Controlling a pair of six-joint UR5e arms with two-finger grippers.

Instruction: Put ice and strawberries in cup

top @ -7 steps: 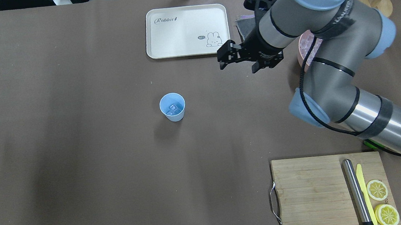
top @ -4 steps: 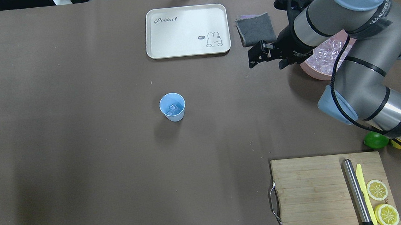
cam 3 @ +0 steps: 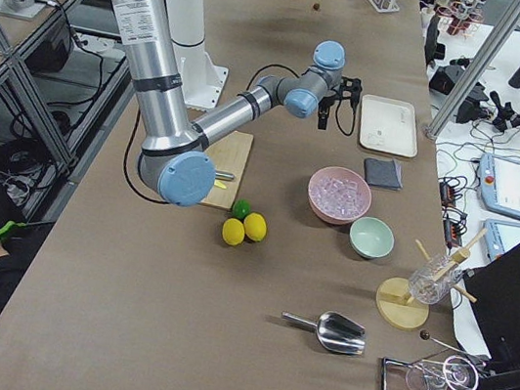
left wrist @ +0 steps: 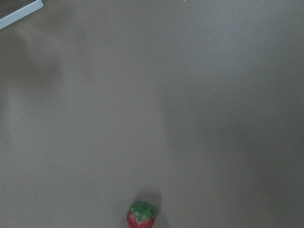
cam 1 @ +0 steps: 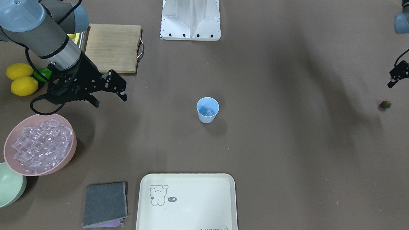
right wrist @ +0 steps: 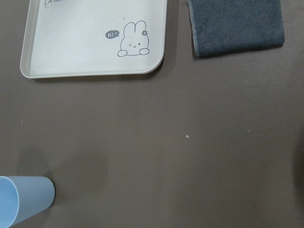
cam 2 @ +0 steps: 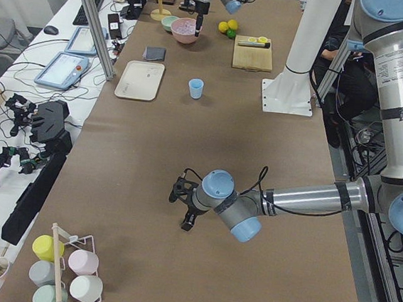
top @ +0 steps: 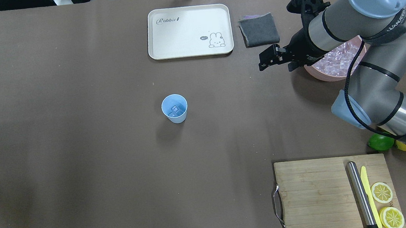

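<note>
Standing centrally, cup [top: 179, 117] (far from edges)

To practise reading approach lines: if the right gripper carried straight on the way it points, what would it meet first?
Probably bare table between the tray and the cup: the right gripper tilts down that way, and its wrist view centres on that patch. Depth is unclear.

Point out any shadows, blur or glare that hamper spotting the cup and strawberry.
Overhead view: sharp; the cup throws a soft shadow, and broad dim bands cross the table. Front-facing view: similar dark bands near the strawberry, which looks tiny. Left wrist view: dim and soft, strawberry slightly blurred at the bottom edge. Right wrist view: crisp, cup cut off at the corner.
</note>
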